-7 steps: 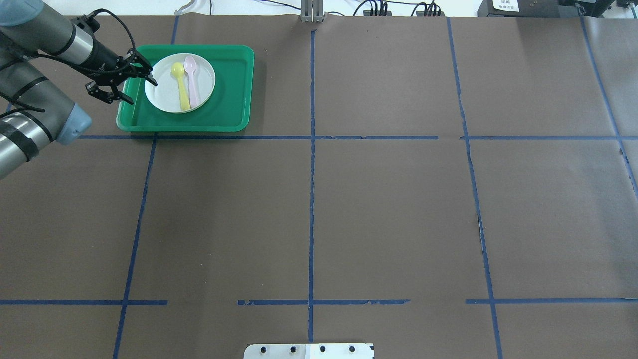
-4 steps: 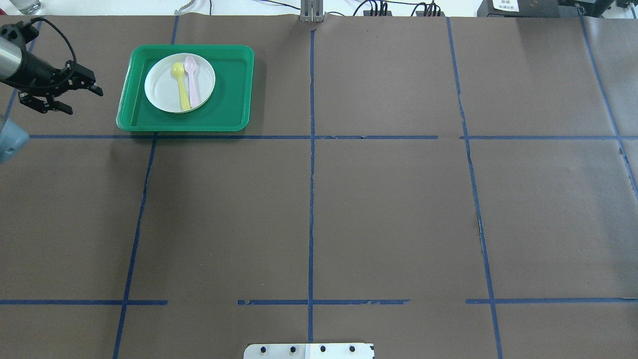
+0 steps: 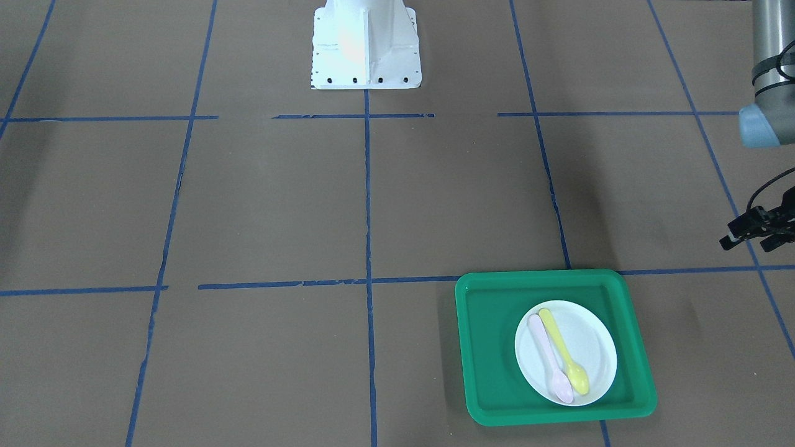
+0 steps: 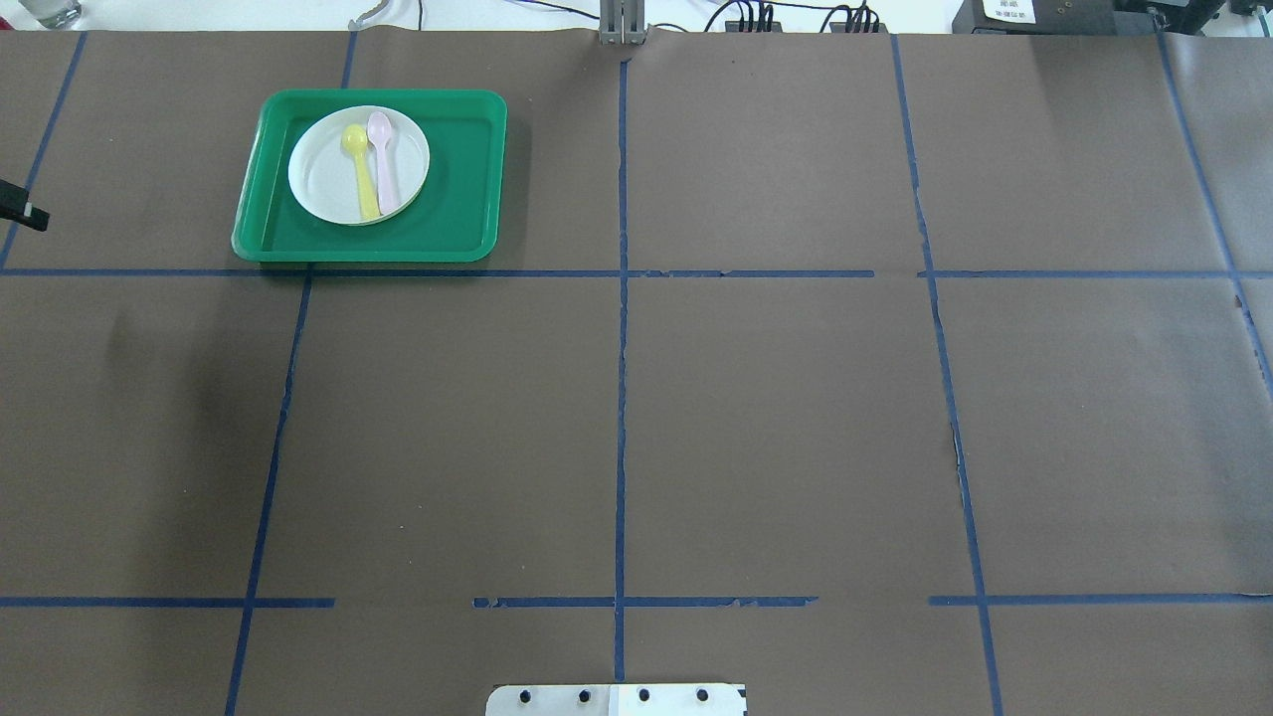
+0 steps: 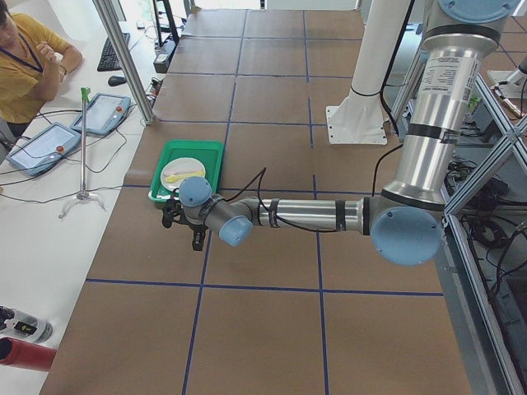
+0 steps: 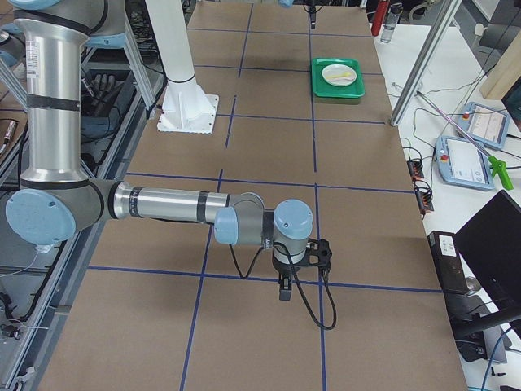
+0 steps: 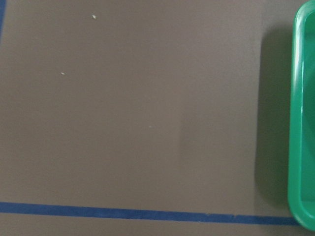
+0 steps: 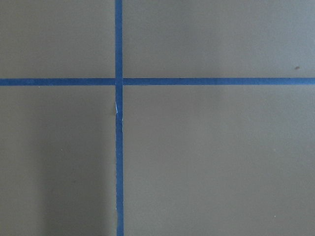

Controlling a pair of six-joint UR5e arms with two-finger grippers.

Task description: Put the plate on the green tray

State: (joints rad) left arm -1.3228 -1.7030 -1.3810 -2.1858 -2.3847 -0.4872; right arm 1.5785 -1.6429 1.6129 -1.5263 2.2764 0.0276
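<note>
The plate [image 4: 318, 174] lies flat inside the green tray [image 4: 462, 189]. In the overhead view it sits toward the tray's left and far side, and bare green floor shows to its right and along the near side. Two spoons lie side by side on the plate, touching or nearly so: a yellow spoon [image 4: 360, 171] on the left and a pale pink spoon [image 4: 382, 159] on the right. Both bowls point toward the far edge of the worktop [image 4: 776, 428].

The tray rests across two far cells on the left of the grid of blue tape lines [image 4: 622, 298], with its near rim just beyond one cross line.

The left hand [image 3: 750, 243] hangs above the worktop, off to the side of the tray and apart from it. It shows only partly at the edge of the front-facing view. Its fingers stand spread and there is nothing between them. Its wrist camera looks down on bare brown worktop, with the tray's rim at the right edge of that view and a tape line along the bottom.

The right hand [image 6: 286, 285] is high over the worktop, well away from the tray, near a tape crossing. It shows only in the side view, and its fingers are wide open.

The robot's white base [image 3: 365, 43] stands at the worktop's edge.
</note>
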